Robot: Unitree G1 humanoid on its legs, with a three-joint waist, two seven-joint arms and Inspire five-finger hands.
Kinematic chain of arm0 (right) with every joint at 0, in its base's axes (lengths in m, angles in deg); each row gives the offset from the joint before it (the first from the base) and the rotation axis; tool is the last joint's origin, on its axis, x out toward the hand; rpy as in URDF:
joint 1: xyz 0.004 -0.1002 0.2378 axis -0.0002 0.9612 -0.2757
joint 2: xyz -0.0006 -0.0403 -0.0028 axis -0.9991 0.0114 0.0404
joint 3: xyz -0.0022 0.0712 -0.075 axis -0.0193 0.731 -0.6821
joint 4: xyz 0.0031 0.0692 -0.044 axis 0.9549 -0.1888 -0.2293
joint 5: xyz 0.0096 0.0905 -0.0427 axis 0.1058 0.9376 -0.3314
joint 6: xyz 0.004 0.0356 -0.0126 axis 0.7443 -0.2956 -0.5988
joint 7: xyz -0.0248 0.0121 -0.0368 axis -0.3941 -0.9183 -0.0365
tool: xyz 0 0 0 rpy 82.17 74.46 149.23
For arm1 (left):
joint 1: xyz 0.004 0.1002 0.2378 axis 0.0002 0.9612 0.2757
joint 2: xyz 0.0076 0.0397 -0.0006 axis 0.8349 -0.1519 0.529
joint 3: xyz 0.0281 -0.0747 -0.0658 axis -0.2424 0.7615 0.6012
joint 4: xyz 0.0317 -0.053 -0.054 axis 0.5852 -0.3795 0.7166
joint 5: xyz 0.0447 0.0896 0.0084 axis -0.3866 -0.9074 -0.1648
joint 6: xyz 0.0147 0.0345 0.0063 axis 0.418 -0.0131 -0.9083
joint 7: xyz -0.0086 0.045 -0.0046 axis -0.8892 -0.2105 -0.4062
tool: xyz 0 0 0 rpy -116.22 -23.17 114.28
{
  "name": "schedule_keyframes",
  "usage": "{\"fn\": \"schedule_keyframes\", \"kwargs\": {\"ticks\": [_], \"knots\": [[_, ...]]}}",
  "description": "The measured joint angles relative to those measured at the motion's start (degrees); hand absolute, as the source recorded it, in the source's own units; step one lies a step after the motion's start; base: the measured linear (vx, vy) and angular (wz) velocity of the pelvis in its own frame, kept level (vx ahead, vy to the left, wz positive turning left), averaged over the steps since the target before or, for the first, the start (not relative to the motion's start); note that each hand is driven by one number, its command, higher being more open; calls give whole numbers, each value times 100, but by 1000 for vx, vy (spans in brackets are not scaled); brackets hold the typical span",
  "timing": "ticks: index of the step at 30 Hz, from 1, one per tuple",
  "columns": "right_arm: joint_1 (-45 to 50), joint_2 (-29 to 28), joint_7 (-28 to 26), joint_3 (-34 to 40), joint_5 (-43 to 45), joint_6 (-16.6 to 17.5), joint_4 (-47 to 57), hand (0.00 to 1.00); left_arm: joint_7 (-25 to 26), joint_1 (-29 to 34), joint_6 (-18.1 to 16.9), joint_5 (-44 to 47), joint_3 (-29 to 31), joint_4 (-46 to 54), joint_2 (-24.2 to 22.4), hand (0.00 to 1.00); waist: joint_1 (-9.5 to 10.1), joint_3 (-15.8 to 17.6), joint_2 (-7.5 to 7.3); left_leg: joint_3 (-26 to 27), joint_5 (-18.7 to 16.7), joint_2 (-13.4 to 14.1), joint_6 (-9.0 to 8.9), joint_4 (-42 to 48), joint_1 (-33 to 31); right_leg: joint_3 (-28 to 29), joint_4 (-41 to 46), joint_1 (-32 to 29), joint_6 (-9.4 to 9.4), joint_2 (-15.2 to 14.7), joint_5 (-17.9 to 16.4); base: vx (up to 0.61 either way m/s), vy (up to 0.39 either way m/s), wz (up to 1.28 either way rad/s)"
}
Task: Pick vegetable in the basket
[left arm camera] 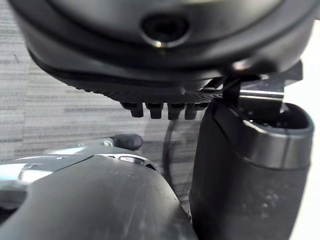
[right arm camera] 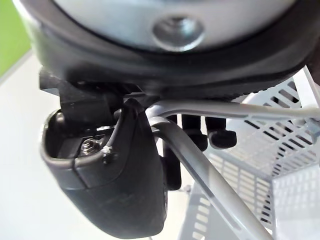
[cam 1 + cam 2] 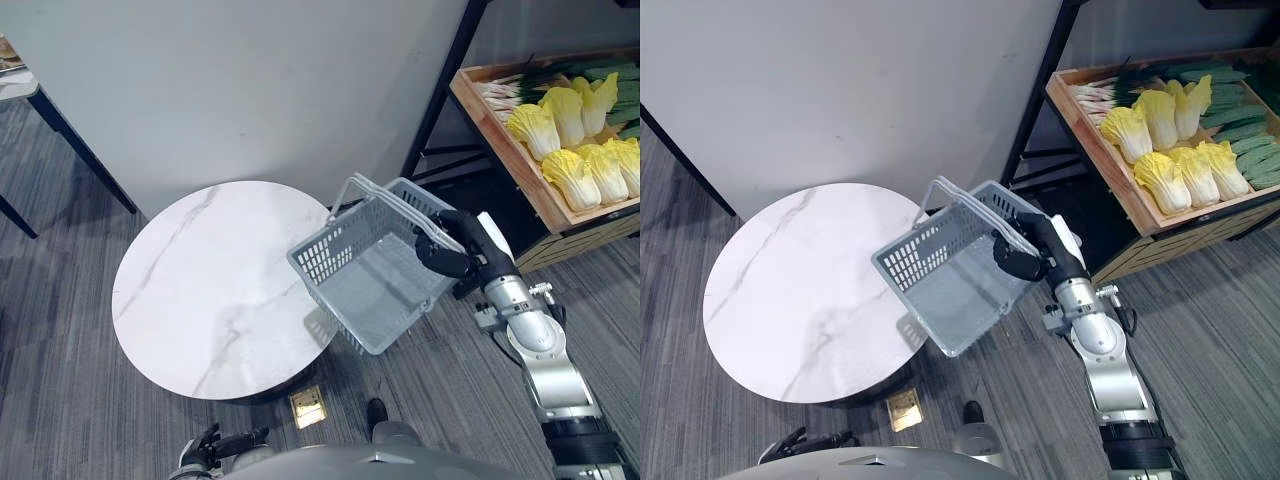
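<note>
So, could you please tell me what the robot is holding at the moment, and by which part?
The right hand holds the grey basket by its handles, curled round them. The left hand holds nothing.

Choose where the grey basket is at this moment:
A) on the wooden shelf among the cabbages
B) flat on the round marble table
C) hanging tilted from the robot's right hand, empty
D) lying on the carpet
C: the right hand is curled round the handles of the basket, which hangs tilted in the air with nothing inside it.
</note>
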Motion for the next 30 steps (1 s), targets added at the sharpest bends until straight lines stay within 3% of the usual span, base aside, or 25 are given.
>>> {"fn": "schedule_keyframes", "kwargs": {"ticks": [12, 30], "knots": [[757, -1013, 464, 631, -261, -7, 18, 0, 18, 2, 91, -60, -55, -119, -34, 100, -47, -221, 111, 64, -29, 47, -38, 20, 76, 40, 1, 41, -15, 46, -14, -2, -3, -3], [1045, -1461, 662, 802, -457, -27, 16, 0, 50, 4, 101, -86, -247, -126, -35, 100, 4, -318, 177, 21, -29, 55, -38, 62, 96, 13, 1, 110, -17, 45, -18, -3, -1, 1]]}}
